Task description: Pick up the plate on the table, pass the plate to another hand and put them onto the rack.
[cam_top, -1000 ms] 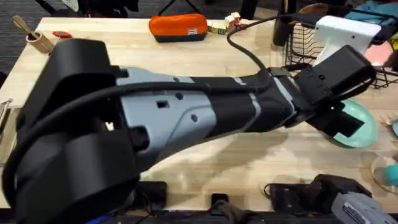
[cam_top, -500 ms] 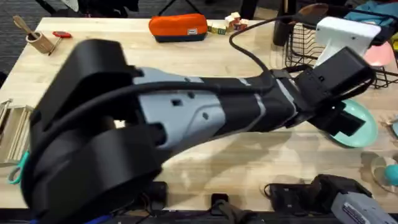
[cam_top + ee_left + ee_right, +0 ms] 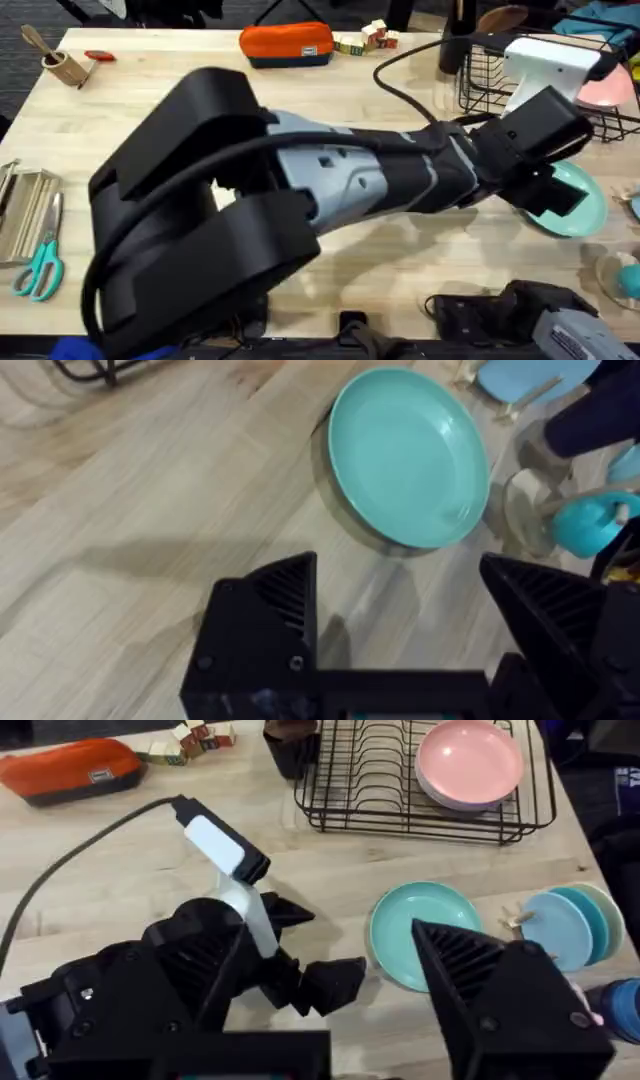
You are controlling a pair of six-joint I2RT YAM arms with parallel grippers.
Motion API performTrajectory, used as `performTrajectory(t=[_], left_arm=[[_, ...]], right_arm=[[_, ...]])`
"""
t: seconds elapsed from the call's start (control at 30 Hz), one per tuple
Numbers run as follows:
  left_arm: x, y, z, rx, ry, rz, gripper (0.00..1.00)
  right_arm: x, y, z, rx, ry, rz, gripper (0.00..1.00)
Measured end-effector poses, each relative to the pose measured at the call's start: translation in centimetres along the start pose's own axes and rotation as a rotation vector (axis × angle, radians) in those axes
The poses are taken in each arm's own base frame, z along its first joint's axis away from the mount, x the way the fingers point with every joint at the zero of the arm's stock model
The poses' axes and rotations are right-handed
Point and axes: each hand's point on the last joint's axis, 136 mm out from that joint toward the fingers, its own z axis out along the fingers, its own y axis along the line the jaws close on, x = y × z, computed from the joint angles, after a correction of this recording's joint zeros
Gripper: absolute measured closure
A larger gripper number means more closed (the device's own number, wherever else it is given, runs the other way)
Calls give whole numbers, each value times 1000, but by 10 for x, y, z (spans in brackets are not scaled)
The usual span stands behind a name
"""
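Note:
The teal plate (image 3: 578,200) lies flat on the table (image 3: 400,250) at the right, in front of the black wire rack (image 3: 490,70). My left arm reaches across the table. Its gripper (image 3: 548,195) hovers open at the plate's left rim with nothing held. The left wrist view has the plate (image 3: 410,455) just beyond the spread fingers (image 3: 280,605). My right gripper (image 3: 328,935) is open and empty, looking down on the plate (image 3: 425,935), the left gripper (image 3: 335,942) and the rack (image 3: 430,790).
Pink plates (image 3: 468,760) sit in the rack. Blue plates (image 3: 560,925) and a blue cup (image 3: 628,280) lie right of the teal plate. An orange pouch (image 3: 285,42) and blocks (image 3: 365,38) are at the back. Scissors (image 3: 38,270) lie at the left.
The left arm's big upper links have swung right, uncovering the scissors and tray at the left. Its gripper has stayed at the teal plate's rim.

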Motion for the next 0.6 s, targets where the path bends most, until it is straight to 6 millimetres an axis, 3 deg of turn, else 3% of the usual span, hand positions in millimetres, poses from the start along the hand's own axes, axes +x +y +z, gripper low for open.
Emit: performTrajectory(t=[0.13, 0.6], left_arm=[[0, 0, 4, 0, 1, -9, 4], [7, -5, 47, -1, 38, -14, 6]], right_arm=[[0, 3, 0, -17, 0, 0, 7], [0, 7, 0, -38, 1, 0, 8]])
